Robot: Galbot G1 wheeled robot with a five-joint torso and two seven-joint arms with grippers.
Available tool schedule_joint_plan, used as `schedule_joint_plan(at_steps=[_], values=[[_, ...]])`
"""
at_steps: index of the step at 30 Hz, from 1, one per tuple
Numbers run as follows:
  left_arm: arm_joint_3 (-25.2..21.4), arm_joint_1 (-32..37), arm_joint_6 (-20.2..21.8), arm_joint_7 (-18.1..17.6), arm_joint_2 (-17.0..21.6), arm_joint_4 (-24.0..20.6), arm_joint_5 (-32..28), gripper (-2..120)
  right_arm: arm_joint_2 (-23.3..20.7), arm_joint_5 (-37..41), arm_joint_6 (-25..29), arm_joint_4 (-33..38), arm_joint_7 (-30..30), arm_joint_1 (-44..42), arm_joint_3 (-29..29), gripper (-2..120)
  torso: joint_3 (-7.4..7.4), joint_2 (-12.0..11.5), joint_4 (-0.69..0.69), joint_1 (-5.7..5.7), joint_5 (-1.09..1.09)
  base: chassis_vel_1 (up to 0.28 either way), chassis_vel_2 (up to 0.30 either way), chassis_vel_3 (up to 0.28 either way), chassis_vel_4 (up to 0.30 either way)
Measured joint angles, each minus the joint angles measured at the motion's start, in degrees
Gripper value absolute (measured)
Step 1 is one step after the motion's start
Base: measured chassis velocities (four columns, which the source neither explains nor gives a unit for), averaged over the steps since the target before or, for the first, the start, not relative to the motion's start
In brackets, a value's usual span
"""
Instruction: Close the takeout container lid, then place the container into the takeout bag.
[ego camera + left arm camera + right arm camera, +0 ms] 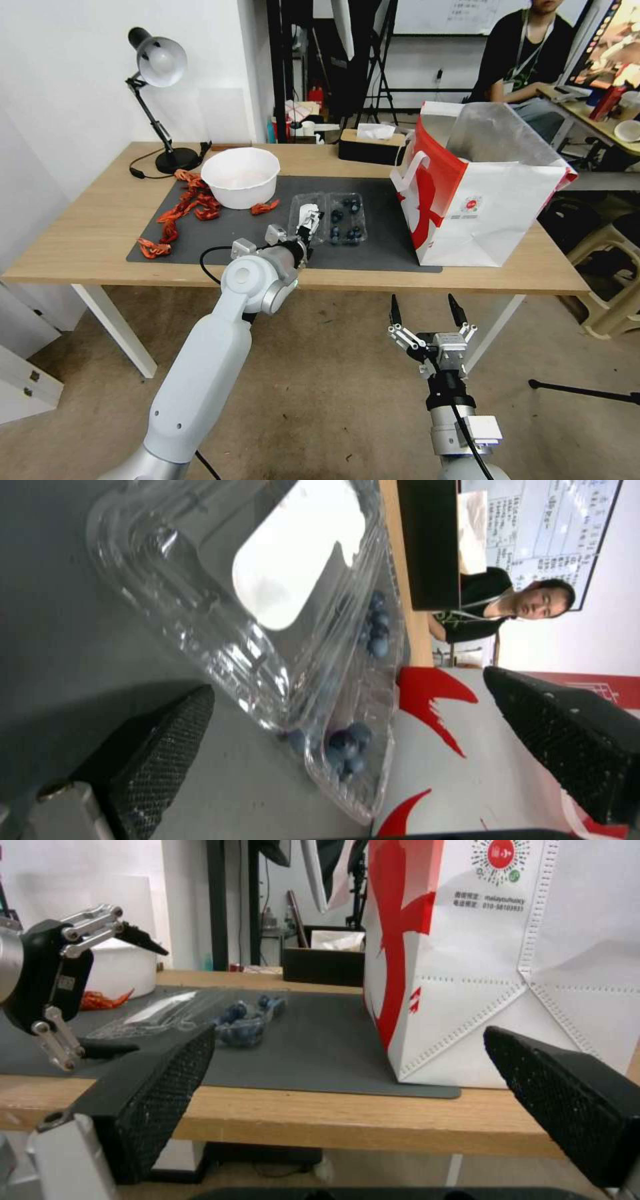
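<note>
The left gripper (308, 220) is at the near edge of the lid (307, 212), with its fingers (157, 740) spread wide and holding nothing; one finger is low beside the lid's rim and the other is above it. The lid lies to the left of the takeout container (345, 219), joined along the long hinge that runs away from the robot, so it must swing over to the right, toward the takeout bag (477, 193). The left arm is clearly the nearer one. The right gripper (427, 312) waits above the level of the surface (93, 233), fingers also wide. The container is clear plastic, open flat on the dark mat (380, 233), with dark blueberries (345, 220) inside; the lid carries a white oblong label (293, 565).
</note>
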Motion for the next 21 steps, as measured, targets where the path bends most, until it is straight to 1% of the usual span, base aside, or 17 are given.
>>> schedule_joint_plan(at_steps=[5,8,9,12,13,15,17,18,21], values=[[1.2,-0.1,-1.0,2.2,0.4,0.5,2.7,100,0.0,0.0,0.1,0.0,0.0,-0.1,0.1,100,0.0,0.0,0.0,0.01,0.0,0.0,0.0,0.0,0.0],[2.6,0.9,-1.5,4.6,1.1,-0.9,6.3,100,0.0,-0.1,0.3,-0.1,0.0,-0.2,0.1,100,0.0,0.0,0.0,0.0,0.0,0.0,0.0,0.0,0.0],[2.6,0.9,-1.5,4.6,1.1,-0.9,6.3,100,0.0,-0.1,0.3,-0.1,0.0,-0.2,0.1,100,0.0,0.0,0.0,0.0,0.0,0.0,0.0,0.0,0.0],[5.1,1.9,-2.9,8.9,2.0,-1.9,13.7,100,0.2,-0.3,0.4,-0.3,0.0,-0.2,0.1,100,0.0,0.0,0.0,0.0,0.0,0.0,0.0,0.0,0.0],[5.1,1.9,-2.9,8.9,2.0,-1.9,13.7,100,0.2,-0.3,0.4,-0.3,0.0,-0.2,0.1,100,0.0,0.0,0.0,0.0,0.0,0.0,0.0,0.0,0.0],[6.7,2.4,-4.3,12.0,2.4,-1.8,18.4,100,0.2,-0.4,0.5,-0.3,0.0,-0.2,0.0,100,0.0,0.0,0.0,0.01,0.0,0.0,0.0,0.0,0.0],[8.1,2.7,-5.7,14.8,2.9,-1.4,22.8,100,0.2,-0.4,0.6,-0.3,0.0,-0.2,0.1,100,0.0,0.0,0.0,0.0,0.0,0.0,0.0,0.0,0.0],[8.1,2.7,-5.7,14.8,2.9,-1.4,22.8,100,0.2,-0.4,0.6,-0.3,0.0,-0.2,0.1,100,0.0,0.0,0.0,0.0,0.0,0.0,0.0,0.0,0.0],[9.9,2.9,-8.1,18.9,3.6,-0.1,29.6,100,0.2,-0.5,0.7,-0.3,0.0,-0.3,0.2,100,0.0,0.0,0.0,0.01,0.0,0.0,0.0,0.0,0.0]])
